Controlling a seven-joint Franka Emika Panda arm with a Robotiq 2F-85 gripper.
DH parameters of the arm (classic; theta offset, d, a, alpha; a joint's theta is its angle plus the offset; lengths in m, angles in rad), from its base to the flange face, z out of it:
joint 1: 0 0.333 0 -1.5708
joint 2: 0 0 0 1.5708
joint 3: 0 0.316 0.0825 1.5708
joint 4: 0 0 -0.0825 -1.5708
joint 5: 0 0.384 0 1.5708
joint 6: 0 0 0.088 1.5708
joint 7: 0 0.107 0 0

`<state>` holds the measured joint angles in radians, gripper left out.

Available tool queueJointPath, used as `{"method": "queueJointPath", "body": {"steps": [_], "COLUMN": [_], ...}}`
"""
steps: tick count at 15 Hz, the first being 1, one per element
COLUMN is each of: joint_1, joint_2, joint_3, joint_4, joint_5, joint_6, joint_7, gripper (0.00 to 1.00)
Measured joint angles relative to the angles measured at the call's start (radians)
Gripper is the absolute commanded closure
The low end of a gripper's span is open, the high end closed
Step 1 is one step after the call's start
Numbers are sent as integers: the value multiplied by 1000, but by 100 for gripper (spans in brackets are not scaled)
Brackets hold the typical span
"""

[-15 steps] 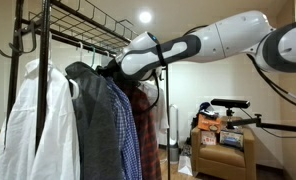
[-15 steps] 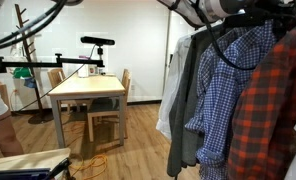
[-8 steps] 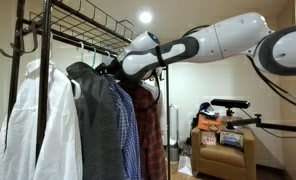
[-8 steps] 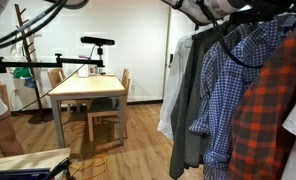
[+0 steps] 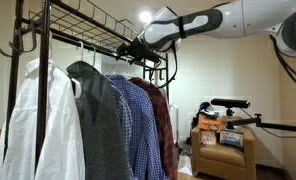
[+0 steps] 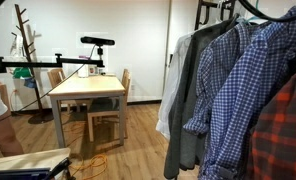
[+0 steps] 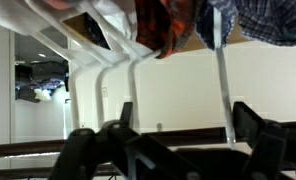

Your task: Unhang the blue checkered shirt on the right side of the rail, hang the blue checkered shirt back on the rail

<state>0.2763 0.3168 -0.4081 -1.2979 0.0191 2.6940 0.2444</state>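
The blue checkered shirt (image 5: 138, 122) hangs from the rail (image 5: 100, 50) between a grey shirt and a dark red plaid one; it fills the right half of an exterior view (image 6: 243, 90). My gripper (image 5: 136, 48) is up by the rail's right end, above the shirt's collar and apart from it. In the wrist view the gripper (image 7: 188, 118) is open, with the pale wall, the dark rail and white hanger wires (image 7: 223, 80) showing between its dark fingers (image 7: 252, 122). Blue checkered cloth (image 7: 263, 20) shows at the picture's top edge.
A white shirt (image 5: 33, 120) and a grey shirt (image 5: 93, 125) hang left of the blue one, the red plaid shirt (image 5: 165, 120) right of it. A wire-grid shelf (image 5: 88, 25) tops the rack. A wooden table (image 6: 88, 88) and an armchair with boxes (image 5: 220, 140) stand nearby.
The jaws have opened, and the arm has risen from among the shirt collars to the rail's height. The blue checkered shirt now hangs free and spread wider.
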Motion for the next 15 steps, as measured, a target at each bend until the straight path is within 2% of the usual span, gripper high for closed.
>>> {"method": "queueJointPath", "body": {"steps": [5, 12, 15], "joint_1": [-1, -1, -114], "joint_2": [-117, -291, -387], "joint_3": [-7, -17, 86], "joint_4": [-126, -476, -625], "joint_5": [1, 3, -12], "joint_6": [-70, -92, -173], "joint_7": [-4, -4, -29], "gripper": [0, 0, 0]}}
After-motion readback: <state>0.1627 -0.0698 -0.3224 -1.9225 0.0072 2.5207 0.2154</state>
